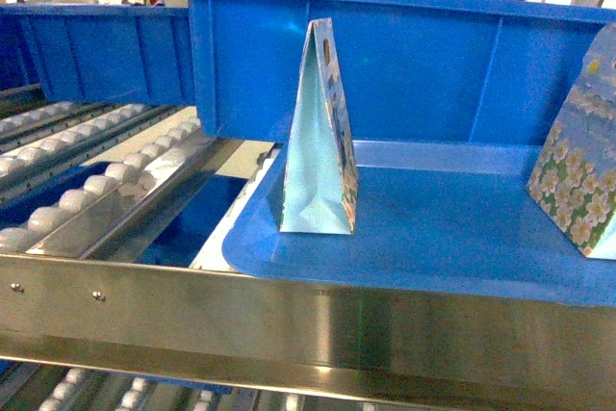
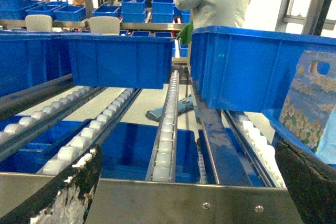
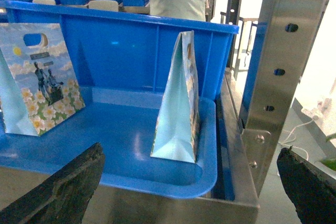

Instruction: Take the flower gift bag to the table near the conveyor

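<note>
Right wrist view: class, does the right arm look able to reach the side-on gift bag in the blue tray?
Probably yes: the right pincer is open, and the flower gift bag stands upright ahead, with only the low rim of the blue tray between.

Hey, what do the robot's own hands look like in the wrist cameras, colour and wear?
Only the fingers show. On the left hand, a black, rough-surfaced finger carries chipped whitish patches along its edge and near its base; the other finger is plain black. On the right hand, both dark fingers look matte and coarse. No cables, markings or arms are visible.
</note>
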Available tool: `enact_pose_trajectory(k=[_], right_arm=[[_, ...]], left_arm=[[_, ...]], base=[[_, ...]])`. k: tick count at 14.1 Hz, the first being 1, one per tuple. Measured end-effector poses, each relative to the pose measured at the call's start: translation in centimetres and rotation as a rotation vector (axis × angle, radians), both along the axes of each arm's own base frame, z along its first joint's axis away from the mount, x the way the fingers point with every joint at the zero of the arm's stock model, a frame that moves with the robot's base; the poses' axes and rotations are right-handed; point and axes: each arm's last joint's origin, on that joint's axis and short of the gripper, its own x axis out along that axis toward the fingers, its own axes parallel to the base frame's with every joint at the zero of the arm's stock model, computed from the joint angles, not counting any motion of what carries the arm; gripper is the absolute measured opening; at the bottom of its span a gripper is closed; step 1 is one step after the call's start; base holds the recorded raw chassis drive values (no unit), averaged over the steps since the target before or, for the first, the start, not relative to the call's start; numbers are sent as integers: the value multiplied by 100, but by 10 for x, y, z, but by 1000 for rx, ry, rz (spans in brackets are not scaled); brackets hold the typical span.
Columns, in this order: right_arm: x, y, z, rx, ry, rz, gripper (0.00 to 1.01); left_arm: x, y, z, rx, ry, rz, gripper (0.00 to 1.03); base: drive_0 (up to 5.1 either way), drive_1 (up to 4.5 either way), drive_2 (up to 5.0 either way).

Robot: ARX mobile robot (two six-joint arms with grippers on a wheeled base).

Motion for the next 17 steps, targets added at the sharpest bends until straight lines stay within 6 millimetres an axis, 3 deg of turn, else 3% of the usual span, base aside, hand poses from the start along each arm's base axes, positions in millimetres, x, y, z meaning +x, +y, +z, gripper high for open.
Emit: enact_pose_trajectory(k=[2,3,4,10,17], right_arm=[[10,6,6,5,-26,36,98],[31,11,27,-6,-89,52,98],[74,22,56,-34,-144,38,98],[102,25,56,-45,-124,2,98],[141,11,51,-36,-56,-34,98]], left_arm=[[13,3,2,-9,-9,-33,98],[38,1,20,-2,-43,-111,98],[98,-13,59,9,-53,-194,98],[104,-17,58,28,-31,-209,98],[104,-17,58,28,-31,-210,98]], base=[[0,0,0],[0,0,0],[0,0,0],[0,0,0],[0,0,0]])
